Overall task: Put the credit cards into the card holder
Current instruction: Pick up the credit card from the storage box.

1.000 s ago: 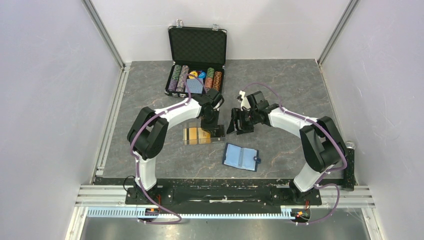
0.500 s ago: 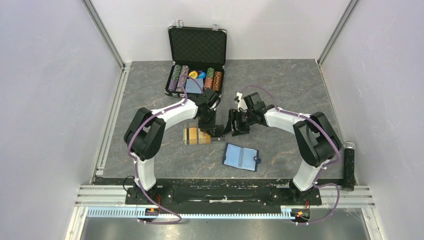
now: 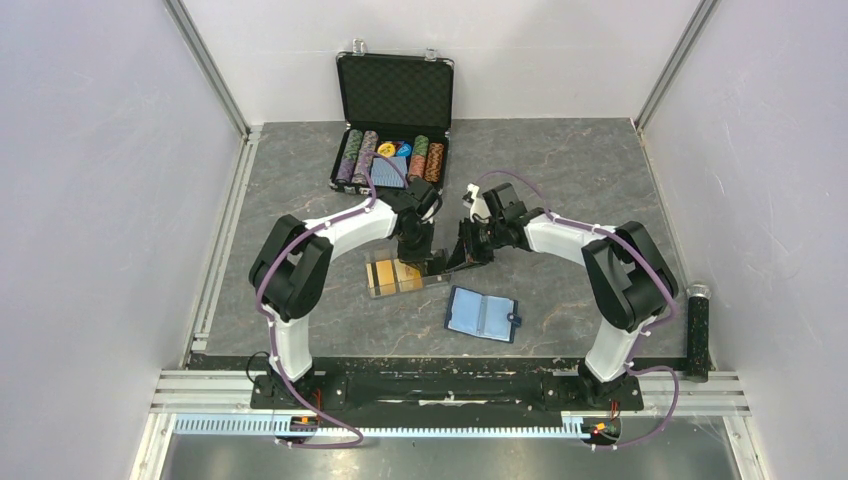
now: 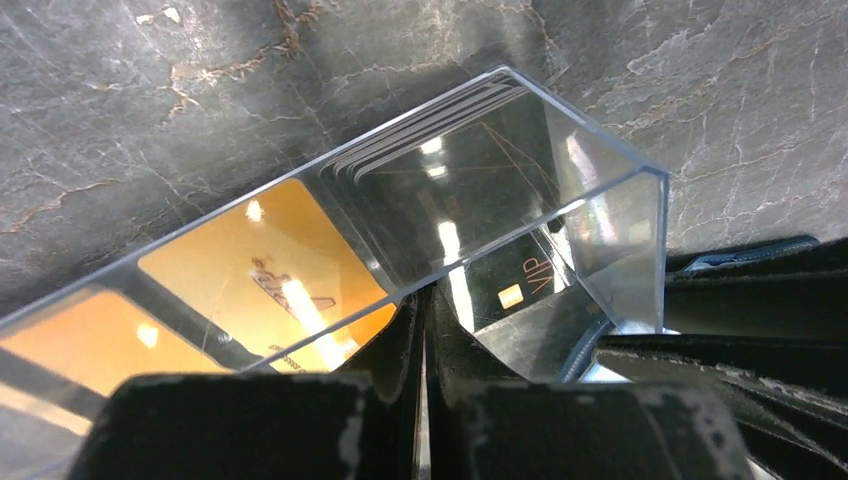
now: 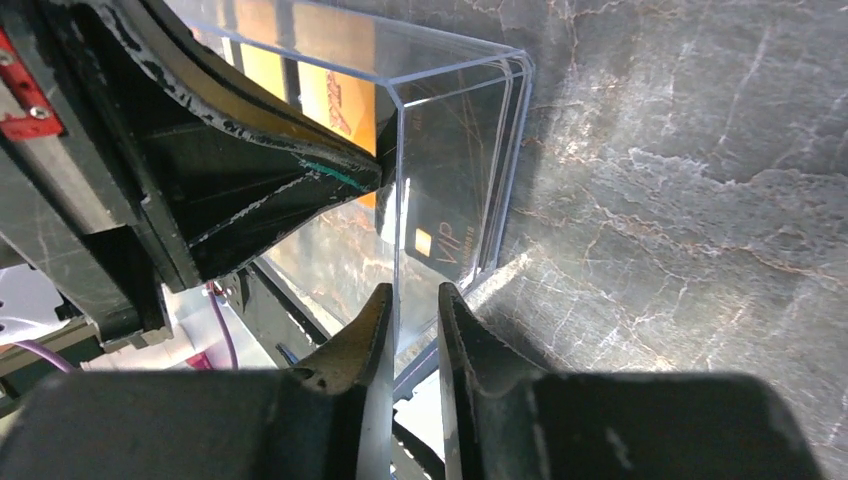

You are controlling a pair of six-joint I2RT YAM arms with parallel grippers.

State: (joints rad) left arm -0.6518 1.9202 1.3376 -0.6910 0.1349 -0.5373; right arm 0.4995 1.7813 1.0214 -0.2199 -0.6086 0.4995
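A clear tray (image 3: 372, 287) at mid-table holds gold-orange credit cards (image 3: 392, 274) and, at its right end, dark ones marked VIP (image 4: 520, 285). The card holder (image 3: 482, 314) lies open and flat nearer the arm bases, apart from both grippers. My left gripper (image 3: 420, 258) is shut, its tips (image 4: 423, 295) resting at the tray's near wall (image 4: 600, 140) between the gold and dark cards. My right gripper (image 5: 414, 292) straddles the tray's end wall (image 5: 398, 200). Its fingers stand narrowly apart, and the wall touches only the left one.
A black chip case (image 3: 392, 130) stands open at the back, with chips and a blue deck inside. A black cylinder (image 3: 697, 325) lies at the table's right edge. The two grippers almost touch over the tray's right end.
My right gripper has moved left onto the tray's end wall and its fingers have narrowed. The left gripper opened a little and shut again. The tray has turned slightly.
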